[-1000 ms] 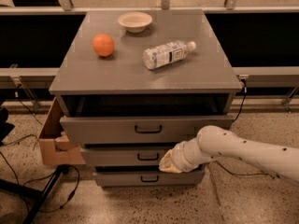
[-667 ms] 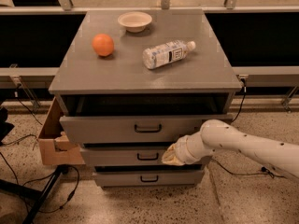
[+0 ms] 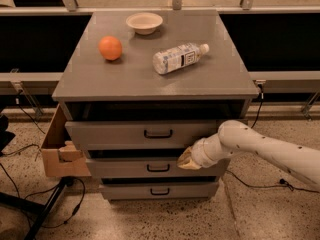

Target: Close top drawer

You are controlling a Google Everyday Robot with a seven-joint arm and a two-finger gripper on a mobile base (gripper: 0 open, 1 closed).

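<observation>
**Gripper just below the half-open top drawer**

The cabinet [image 3: 150, 81] is matte grey wood with a flat, square-edged top; on it sit a round orange [image 3: 110, 48], a shallow pale bowl [image 3: 144, 22] and a clear plastic bottle [image 3: 179, 58] lying on its side with a white cap. The top drawer [image 3: 115, 134], the tallest front of three, has a small black bar handle [image 3: 158, 133] and stands pulled out, with a dark gap between it and the cabinet top; the middle drawer [image 3: 125, 168] and bottom drawer [image 3: 130, 190] step back beneath it. A brown cardboard box [image 3: 57, 154] leans at the cabinet's left side; the floor [image 3: 150, 219] is speckled stone.

The arm [image 3: 265, 146], smooth, white and rounded with small dark dots, reaches in low from the right, bent at a bulbous joint; the tan gripper [image 3: 186, 160] points left at the upper edge of the middle drawer's front, right of the handles; whether it is spread or pressed together cannot be told, nor whether it touches the wood.

Against a second ago, the gripper sits slightly farther in, still at the middle drawer's front; the top drawer has moved slightly inward.
</observation>
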